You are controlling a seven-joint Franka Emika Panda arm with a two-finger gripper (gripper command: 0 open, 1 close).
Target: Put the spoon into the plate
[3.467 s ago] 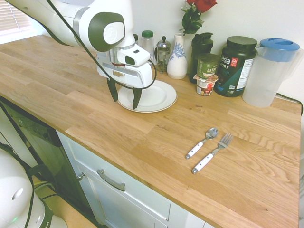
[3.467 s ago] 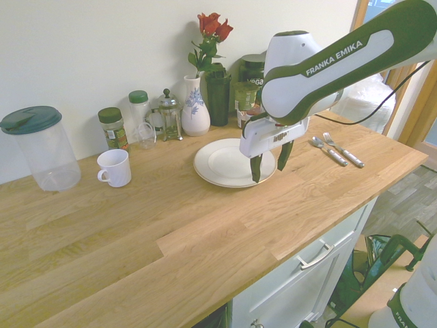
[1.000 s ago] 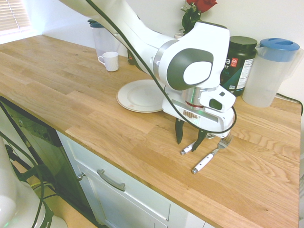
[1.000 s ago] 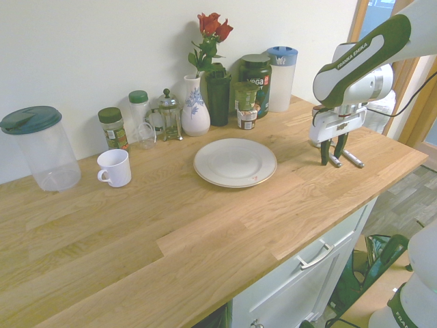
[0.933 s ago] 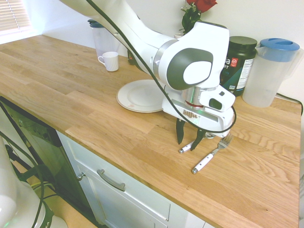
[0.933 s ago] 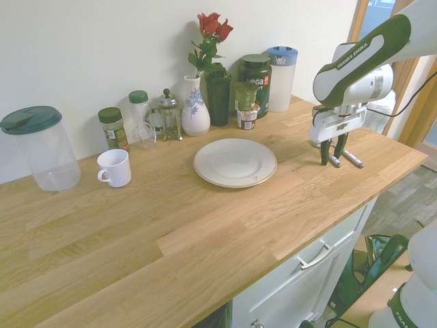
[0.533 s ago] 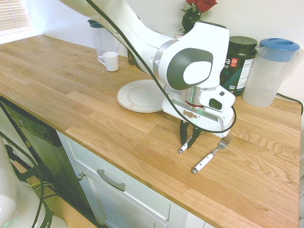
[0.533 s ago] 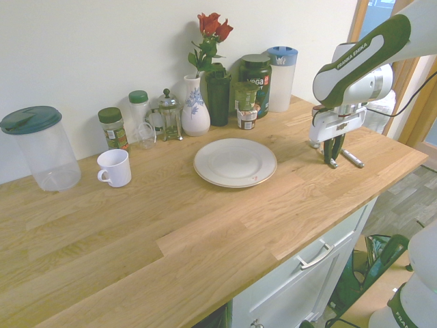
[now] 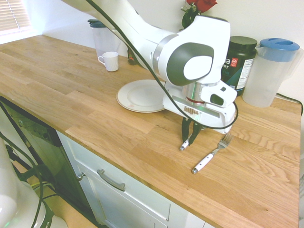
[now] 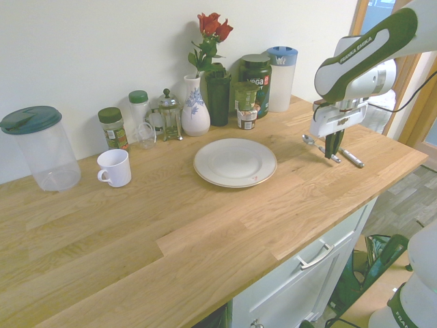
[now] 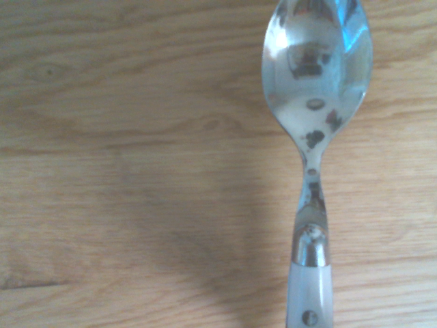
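The spoon (image 9: 184,147) has a white handle and a shiny bowl (image 11: 317,82). My gripper (image 9: 188,138) is shut on its handle and holds it roughly level, just above the wooden counter. In the second exterior view the spoon's bowl (image 10: 307,139) sticks out to the left of the gripper (image 10: 332,152). The round white plate (image 9: 126,99) lies on the counter to the left of the gripper, partly behind the arm. It shows in full and empty in the second exterior view (image 10: 205,169).
A white-handled fork (image 9: 211,155) lies on the counter just right of the gripper. Along the wall stand a blue-lidded pitcher (image 9: 270,71), a dark tub (image 9: 240,61), a vase with roses (image 10: 196,102), jars and a white mug (image 10: 115,167). The counter's front edge is near.
The fingers have closed on the spoon's handle. The arm has risen a little, lifting the spoon off the counter; the fork has stayed in place.
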